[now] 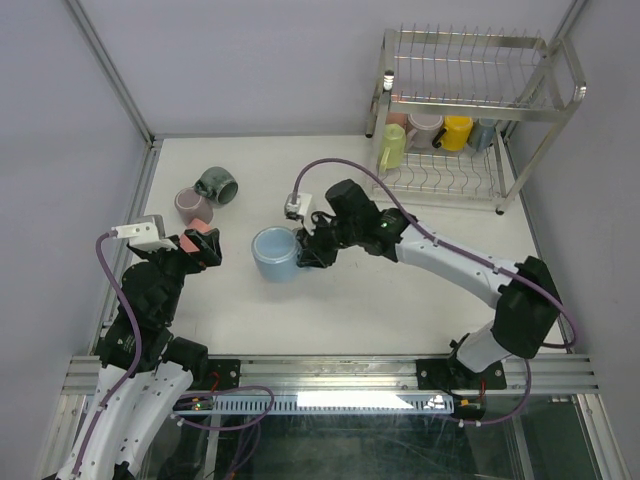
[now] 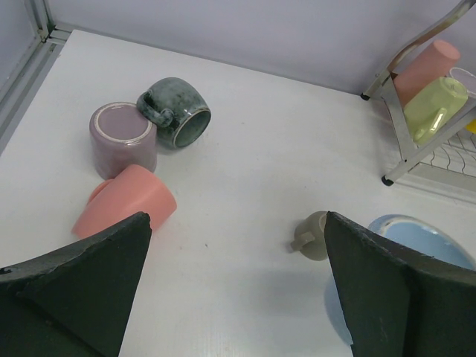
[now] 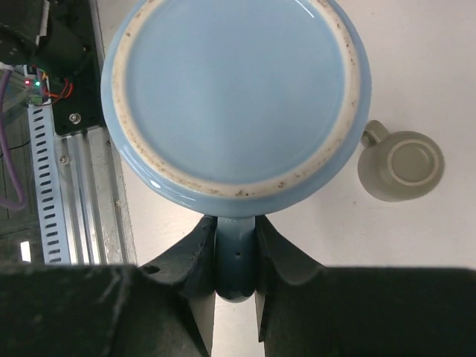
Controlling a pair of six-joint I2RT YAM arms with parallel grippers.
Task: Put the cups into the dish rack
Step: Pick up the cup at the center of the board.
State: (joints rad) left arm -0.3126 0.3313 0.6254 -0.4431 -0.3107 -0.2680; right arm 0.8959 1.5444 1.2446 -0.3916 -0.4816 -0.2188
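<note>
A light blue cup (image 1: 273,253) (image 3: 238,97) is base up over the table's middle, and my right gripper (image 1: 305,248) (image 3: 236,260) is shut on its handle. The cup is lifted clear of the table. A small taupe cup (image 3: 401,167) (image 2: 314,235) stands upside down beside it. My left gripper (image 1: 205,247) (image 2: 236,223) is open and empty, short of a salmon pink cup (image 1: 197,229) (image 2: 126,199) lying on its side. A mauve cup (image 1: 192,205) (image 2: 123,137) and a dark grey-green mug (image 1: 217,185) (image 2: 178,111) lie behind it.
The chrome dish rack (image 1: 465,37) (image 2: 399,134) stands at the far right. Its lower shelf holds a yellow-green cup (image 1: 392,147) (image 2: 435,108), a pink cup (image 2: 424,67), a yellow cup (image 1: 457,132) and others. An aluminium frame edges the table at left.
</note>
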